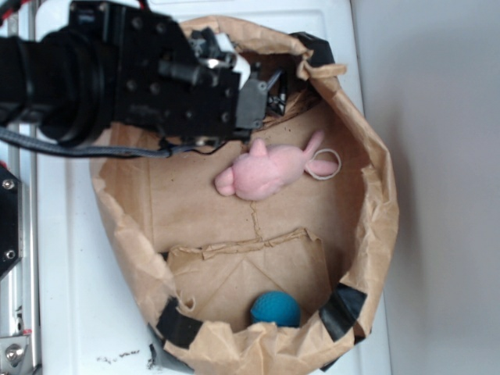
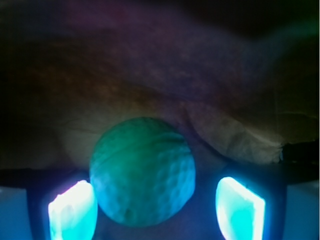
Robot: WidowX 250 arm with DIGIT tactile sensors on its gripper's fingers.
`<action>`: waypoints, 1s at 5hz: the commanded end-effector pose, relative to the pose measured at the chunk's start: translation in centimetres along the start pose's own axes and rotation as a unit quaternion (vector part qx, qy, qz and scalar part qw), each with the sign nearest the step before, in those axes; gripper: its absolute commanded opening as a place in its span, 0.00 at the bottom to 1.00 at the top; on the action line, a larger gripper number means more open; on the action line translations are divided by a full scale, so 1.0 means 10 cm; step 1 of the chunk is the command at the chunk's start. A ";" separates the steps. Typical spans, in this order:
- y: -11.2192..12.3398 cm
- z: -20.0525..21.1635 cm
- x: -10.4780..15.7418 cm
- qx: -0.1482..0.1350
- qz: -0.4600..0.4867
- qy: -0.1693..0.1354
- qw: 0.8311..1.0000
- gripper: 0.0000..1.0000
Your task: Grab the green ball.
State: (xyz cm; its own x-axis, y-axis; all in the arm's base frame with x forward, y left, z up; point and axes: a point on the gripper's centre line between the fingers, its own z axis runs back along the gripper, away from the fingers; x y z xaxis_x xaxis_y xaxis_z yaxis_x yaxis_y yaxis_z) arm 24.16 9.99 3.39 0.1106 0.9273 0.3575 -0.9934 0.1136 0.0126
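One crumpled brown paper bag on white tabletop; open pincer straddles green ball.

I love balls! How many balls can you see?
2. The green ball sits between the gripper fingers in the wrist view; a blue ball lies at the paper bag's bottom edge. More could be hidden.

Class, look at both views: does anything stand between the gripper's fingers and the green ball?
Nothing visible does. In the wrist view the green ball sits between the two fingers of the gripper, with only open gaps beside it.
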 end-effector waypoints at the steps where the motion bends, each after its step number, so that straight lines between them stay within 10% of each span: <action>1: 0.16 0.12 -0.03 -0.022 0.011 0.001 1.000 0.00; 5: -0.13 0.57 0.02 -0.099 -0.036 0.072 0.992 0.00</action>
State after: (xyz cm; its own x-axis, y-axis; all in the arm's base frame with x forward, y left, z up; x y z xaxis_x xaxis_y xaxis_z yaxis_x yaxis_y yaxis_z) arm 25.36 6.59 7.14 0.2308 0.9515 0.2034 -0.9628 0.2536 -0.0937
